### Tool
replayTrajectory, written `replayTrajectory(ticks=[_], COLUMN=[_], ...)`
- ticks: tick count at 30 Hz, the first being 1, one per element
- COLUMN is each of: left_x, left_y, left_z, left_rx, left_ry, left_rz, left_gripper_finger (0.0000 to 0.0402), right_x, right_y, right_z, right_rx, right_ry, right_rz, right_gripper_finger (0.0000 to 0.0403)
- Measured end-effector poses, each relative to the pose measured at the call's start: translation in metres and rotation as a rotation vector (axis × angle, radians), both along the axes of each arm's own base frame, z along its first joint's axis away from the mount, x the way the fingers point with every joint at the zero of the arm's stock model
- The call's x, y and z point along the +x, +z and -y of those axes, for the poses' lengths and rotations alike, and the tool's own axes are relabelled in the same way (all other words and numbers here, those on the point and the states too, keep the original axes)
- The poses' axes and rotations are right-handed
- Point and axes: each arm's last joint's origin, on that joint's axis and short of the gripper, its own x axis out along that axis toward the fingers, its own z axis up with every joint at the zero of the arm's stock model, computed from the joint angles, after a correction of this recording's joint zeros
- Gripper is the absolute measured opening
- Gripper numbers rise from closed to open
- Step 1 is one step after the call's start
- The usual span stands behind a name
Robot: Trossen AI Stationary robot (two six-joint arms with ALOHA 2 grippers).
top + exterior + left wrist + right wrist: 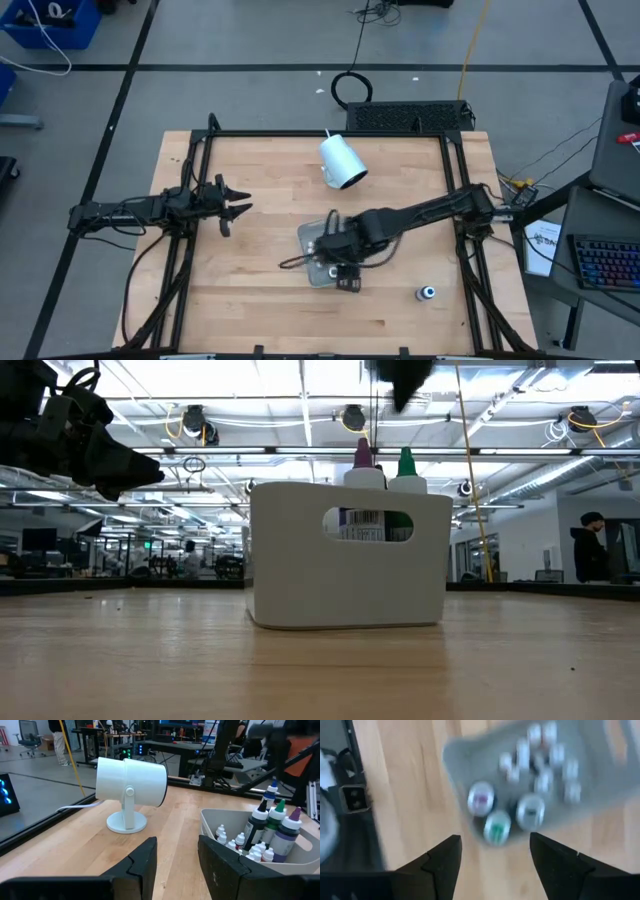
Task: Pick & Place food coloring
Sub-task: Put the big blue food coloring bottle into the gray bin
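Note:
The food coloring bottles (pixel 257 837) stand upright in a pale rectangular tray (pixel 212 822) near the middle of the table (pixel 250 290). There are several tiny whitish ones and three larger dark ones with purple, green and black caps (pixel 496 827). One small bottle (pixel 427 293) lies alone on the wood toward the near right corner. My right gripper (pixel 335 252) hangs above the tray (pixel 310 237), pointing down, open (pixel 495 840) and touching nothing. My left gripper (pixel 240 210) waits to the tray's left, open (pixel 177 845), raised off the table.
A large white cylindrical lamp on a round foot (pixel 342 162) stands toward the far edge, just beyond the tray (pixel 131 780). Black frame rails run along the table's left, right and far sides. Bare wood lies near and left of the tray.

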Motion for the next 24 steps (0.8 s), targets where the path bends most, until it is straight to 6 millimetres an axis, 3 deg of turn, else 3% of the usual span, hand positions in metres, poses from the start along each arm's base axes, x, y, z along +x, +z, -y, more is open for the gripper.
replayTrajectory(ticks=[4,10,16,24], left_x=[0.0,0.0,0.0,0.0], left_y=[0.0,0.0,0.0,0.0], left_z=[0.0,0.0,0.0,0.0], left_rx=[0.0,0.0,0.0,0.0], left_ry=[0.0,0.0,0.0,0.0], left_rz=[0.0,0.0,0.0,0.0], left_gripper_finger=[0.0147,0.0147,0.0148,0.0147], right_x=[-0.038,-0.078,-0.116,-0.16], right_y=[0.019,0.027,0.006,-0.018], right_z=[-0.016,-0.054,-0.079,-0.079], right_rx=[-0.012,-0.072,-0.12,-0.143], right_ry=[-0.215,-0.462,-0.641,-0.788], right_rz=[-0.133,-0.166,-0.27,-0.358], right_gripper_finger=[0.0221,0.0221,0.0221,0.0221])
